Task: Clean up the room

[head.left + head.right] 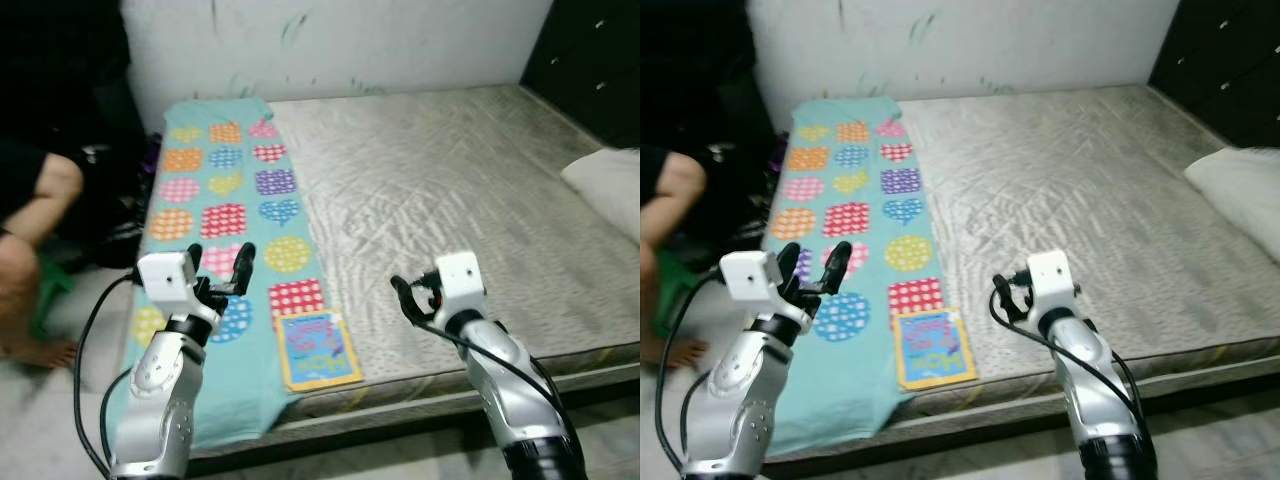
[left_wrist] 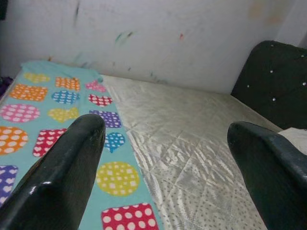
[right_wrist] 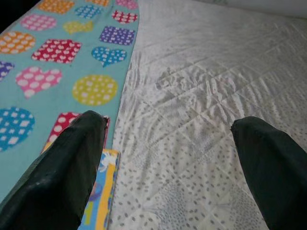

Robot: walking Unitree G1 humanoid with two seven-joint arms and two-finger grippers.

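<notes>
your left gripper [image 1: 220, 262] hangs with its fingers spread and empty above the teal blanket [image 1: 225, 190] near the mattress's front left corner. your right gripper [image 1: 405, 293] is also spread wide (nothing between the fingers) over the bare grey mattress [image 1: 440, 190] near its front edge. between the two grippers a colourful book [image 1: 317, 350] lies flat on the blanket, at the front edge. a white pillow [image 1: 610, 185] rests at the right edge. a person's leg [image 1: 40, 195] shows beside the left edge.
</notes>
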